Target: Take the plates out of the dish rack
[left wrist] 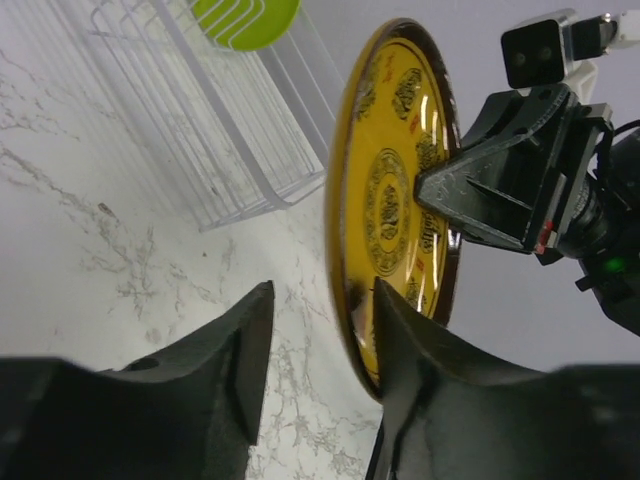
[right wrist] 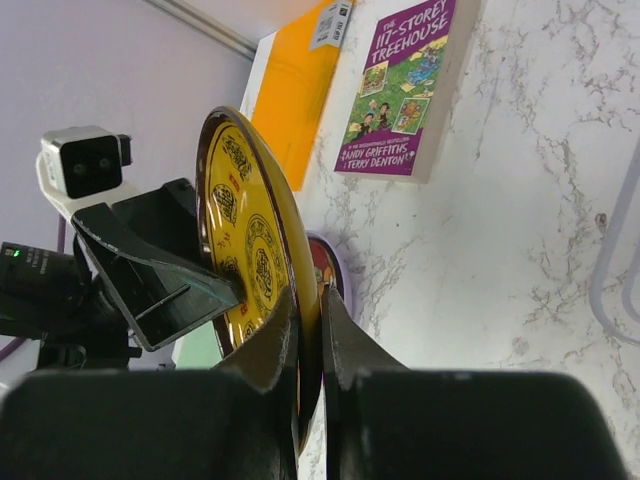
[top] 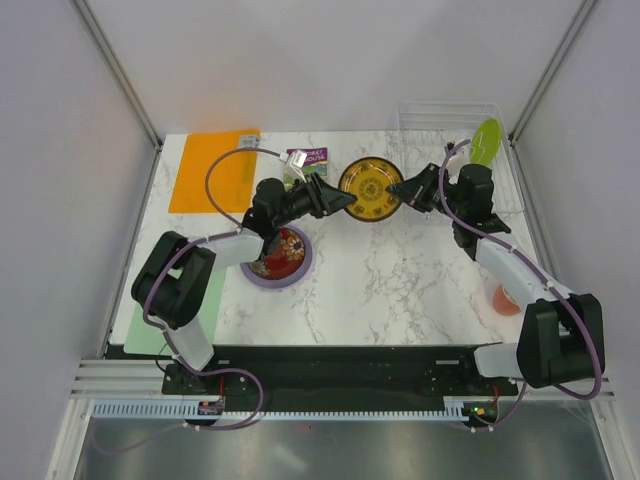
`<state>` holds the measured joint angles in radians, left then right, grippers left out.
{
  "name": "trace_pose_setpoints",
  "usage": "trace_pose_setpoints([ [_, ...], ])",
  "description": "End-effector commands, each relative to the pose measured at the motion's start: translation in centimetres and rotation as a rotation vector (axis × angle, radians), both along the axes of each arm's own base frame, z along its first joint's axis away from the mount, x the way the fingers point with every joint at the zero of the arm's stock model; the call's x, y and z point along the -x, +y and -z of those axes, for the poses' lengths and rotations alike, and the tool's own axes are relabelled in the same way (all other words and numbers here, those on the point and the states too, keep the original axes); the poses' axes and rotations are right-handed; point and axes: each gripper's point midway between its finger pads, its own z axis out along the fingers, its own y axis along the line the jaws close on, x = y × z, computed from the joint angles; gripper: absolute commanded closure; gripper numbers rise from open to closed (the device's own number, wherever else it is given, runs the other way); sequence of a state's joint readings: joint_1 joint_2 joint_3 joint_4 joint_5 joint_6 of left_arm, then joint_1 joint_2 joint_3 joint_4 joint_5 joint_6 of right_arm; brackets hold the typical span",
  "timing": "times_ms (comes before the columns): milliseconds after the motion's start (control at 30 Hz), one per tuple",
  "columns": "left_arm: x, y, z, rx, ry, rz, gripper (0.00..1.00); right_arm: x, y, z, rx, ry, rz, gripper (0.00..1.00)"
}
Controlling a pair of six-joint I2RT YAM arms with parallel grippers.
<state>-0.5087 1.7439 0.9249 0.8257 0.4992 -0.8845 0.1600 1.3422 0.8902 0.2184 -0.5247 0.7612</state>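
Note:
The yellow patterned plate [top: 370, 190] [left wrist: 395, 200] [right wrist: 255, 260] is held level, face up, over the table's middle, between both arms. My right gripper [top: 397, 190] [right wrist: 308, 300] is shut on its right rim. My left gripper [top: 345, 200] [left wrist: 322, 300] straddles the opposite rim with its jaws apart: one finger lies against the plate's face, the other stands clear of its back. The lime-green plate [top: 487, 140] [left wrist: 245, 18] stands in the clear dish rack [top: 440, 120] [left wrist: 200, 130] at the back right. The red patterned plate [top: 280, 250] [right wrist: 322, 275] lies on the lavender plate [top: 303, 268] under the left arm.
An orange mat [top: 213, 170] lies at the back left, with a purple book [top: 305, 158] [right wrist: 400, 90] beside it. A pale green mat [top: 140, 325] sits at the near left. An orange cup [top: 505, 298] is partly hidden under the right arm.

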Motion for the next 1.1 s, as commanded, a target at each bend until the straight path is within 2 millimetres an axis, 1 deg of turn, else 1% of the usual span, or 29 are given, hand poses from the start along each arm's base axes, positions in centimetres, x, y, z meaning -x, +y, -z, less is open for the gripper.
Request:
trace_pose_setpoints([
  [0, -1.1, -0.9, -2.6, 0.035, -0.070, -0.025, 0.69, 1.6, 0.8, -2.7, -0.050, -0.069, -0.056, 0.96],
  [33, -1.1, -0.9, -2.3, 0.015, -0.063, -0.027, 0.78, 1.8, 0.8, -2.6, -0.053, -0.067, -0.057, 0.96],
  [67, -1.3, -0.8, -2.7, 0.009, -0.069, -0.038, 0.86, 2.0, 0.8, -2.6, -0.052, -0.061, -0.055, 0.96],
  [100, -1.4, -0.6, -2.5, -0.003, -0.065, -0.048, 0.98, 2.2, 0.6, -2.6, -0.049, -0.062, -0.053, 0.96],
  [233, -1.3, -0.2, -2.6, -0.038, -0.085, -0.067, 0.98, 3.0, 0.9, -2.4, -0.053, -0.044, -0.078, 0.94],
  [267, -1.4, 0.0, -2.1, -0.054, -0.071, -0.080, 0.98, 3.1, 0.9, -2.4, -0.055, -0.043, -0.082, 0.86],
  [300, -1.3, 0.4, -2.6, -0.056, -0.078, -0.095, 0.98, 3.4, 1.0, -2.3, -0.055, -0.041, -0.088, 0.77],
  [333, -1.3, 0.8, -2.4, -0.073, -0.080, -0.113, 0.98, 3.5, 0.9, -2.0, -0.049, -0.032, -0.087, 0.65],
  [367, -1.1, 1.2, -1.8, -0.088, -0.070, -0.129, 0.98, 3.2, 0.5, -1.8, -0.025, -0.036, -0.061, 0.50],
  [400, -1.2, 1.8, -1.2, -0.115, -0.049, -0.163, 0.98, 3.1, 0.2, -2.2, -0.008, -0.048, -0.045, 0.45],
  [433, -1.0, 2.3, -1.6, -0.128, -0.061, -0.178, 0.98, 2.9, -0.2, -2.2, 0.013, -0.049, -0.028, 0.41],
  [467, -0.8, 2.9, -0.5, -0.169, -0.030, -0.194, 0.98, 2.7, -0.9, -2.3, 0.065, -0.055, 0.010, 0.37],
  [500, -0.6, 3.2, -0.4, -0.189, -0.023, -0.199, 0.98, 2.5, -1.3, -2.3, 0.095, -0.054, 0.028, 0.37],
  [533, -0.3, 3.5, -0.9, -0.207, -0.037, -0.203, 0.98, 2.7, -2.1, -1.4, 0.138, -0.006, 0.059, 0.36],
  [567, -0.1, 3.9, -0.6, -0.232, -0.028, -0.207, 0.98, 2.5, -2.6, -1.5, 0.166, -0.012, 0.086, 0.34],
  [600, 0.0, 4.4, -0.2, -0.251, -0.021, -0.225, 0.98, 2.2, -3.6, -2.4, 0.210, -0.049, 0.130, 0.32],
  [633, 0.6, 5.0, 0.7, -0.292, 0.006, -0.230, 0.98, 2.4, -4.0, -2.1, 0.237, -0.035, 0.142, 0.30],
  [700, 1.0, 6.5, 0.8, -0.328, 0.019, -0.282, 0.98, 2.3, -5.0, -3.0, 0.286, -0.064, 0.179, 0.30],
  [733, 1.7, 7.4, 2.3, -0.375, 0.067, -0.291, 0.98, 2.5, -5.3, -2.8, 0.305, -0.052, 0.187, 0.30],
  [767, 1.9, 8.4, 1.6, -0.374, 0.065, -0.319, 0.98, 2.5, -5.7, -3.3, 0.316, -0.063, 0.203, 0.30],
  [800, 2.3, 9.2, 2.2, -0.391, 0.088, -0.330, 0.98, 2.4, -6.2, -3.3, 0.337, -0.065, 0.216, 0.29],
  [833, 3.1, 10.3, 3.9, -0.411, 0.136, -0.341, 0.98, 2.5, -6.3, -3.1, 0.350, -0.058, 0.217, 0.30],
  [867, 3.3, 11.8, 3.1, -0.392, 0.133, -0.377, 0.98, 2.5, -6.7, -3.1, 0.360, -0.056, 0.226, 0.30],
  [900, 3.6, 12.8, 3.7, -0.391, 0.157, -0.399, 0.98, 2.5, -6.8, -3.1, 0.366, -0.052, 0.230, 0.30],
  [933, 4.4, 14.0, 5.1, -0.406, 0.190, -0.420, 0.98, 2.5, -7.1, -2.9, 0.377, -0.050, 0.235, 0.30],
  [967, 4.3, 15.5, 5.5, -0.405, 0.204, -0.462, 0.98, 2.5, -7.2, -2.8, 0.381, -0.046, 0.236, 0.30],
  [1000, 4.5, 16.4, 5.3, -0.390, 0.207, -0.488, 0.98, 2.5, -7.3, -2.7, 0.384, -0.045, 0.240, 0.30],
  [1033, 5.0, 17.3, 6.6, -0.402, 0.240, -0.509, 0.98, 2.4, -7.4, -2.6, 0.386, -0.043, 0.241, 0.30],
  [1067, 4.9, 18.7, 7.1, -0.400, 0.261, -0.545, 0.98, 2.4, -7.5, -2.5, 0.389, -0.042, 0.242, 0.29],
])
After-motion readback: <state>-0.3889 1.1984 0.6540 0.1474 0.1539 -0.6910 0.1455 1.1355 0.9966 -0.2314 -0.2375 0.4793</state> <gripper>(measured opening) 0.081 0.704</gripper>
